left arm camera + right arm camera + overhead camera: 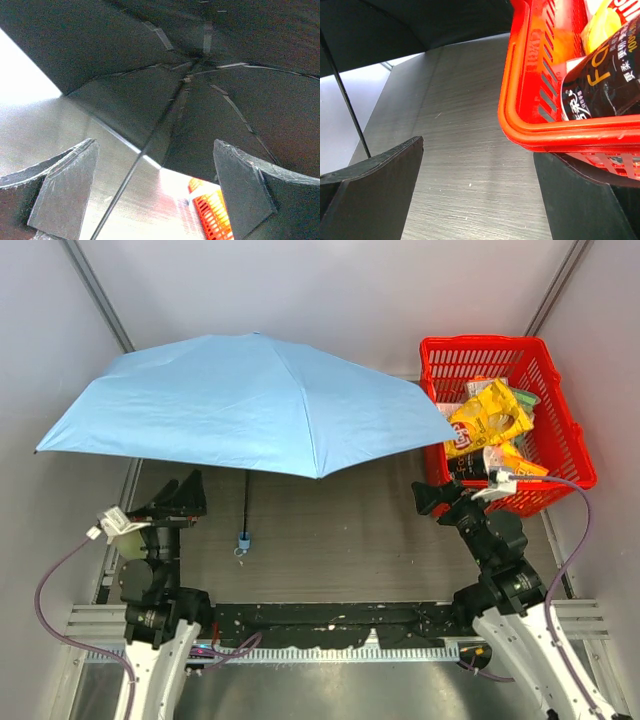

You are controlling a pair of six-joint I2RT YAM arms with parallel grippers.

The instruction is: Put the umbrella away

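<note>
Starting at left gripper (180,498): spread wide, empty, parked high under the canopy's left half. From its wrist view, fingers (65,195) framing the thin black shaft (145,147) at a distance, no contact, ribs fanning out overhead. Over to right gripper (437,498): also spread wide, empty, sitting just beside the near-left corner of the red basket (480,341), well apart from the shaft. Outward to the umbrella (240,400): fully open, light blue canopy spanning the back of the table (340,530) and overlapping the basket's left rim in the top view, with the shaft running down to the small blue handle (243,540) at the tabletop between the two arms. Judging progress: nothing done yet, meaning no grasp, canopy not collapsed, shaft not telescoped in, not stowed. Left to do, probably: hold handle or shaft, slide the runner to fold the ribs, then carry it to wherever it goes. Can't tell the destination, with the basket already crowded with snacks. On writing: black packet (600,85) in the basket showing orange "FO" plus white Chinese characters and a partial "100", rest cut off. Next, yellow bag (487,418) carrying a red logo, too small to read from above. Embossed mark on the basket wall, unreadable. No lettering spotted on the umbrella.
</note>
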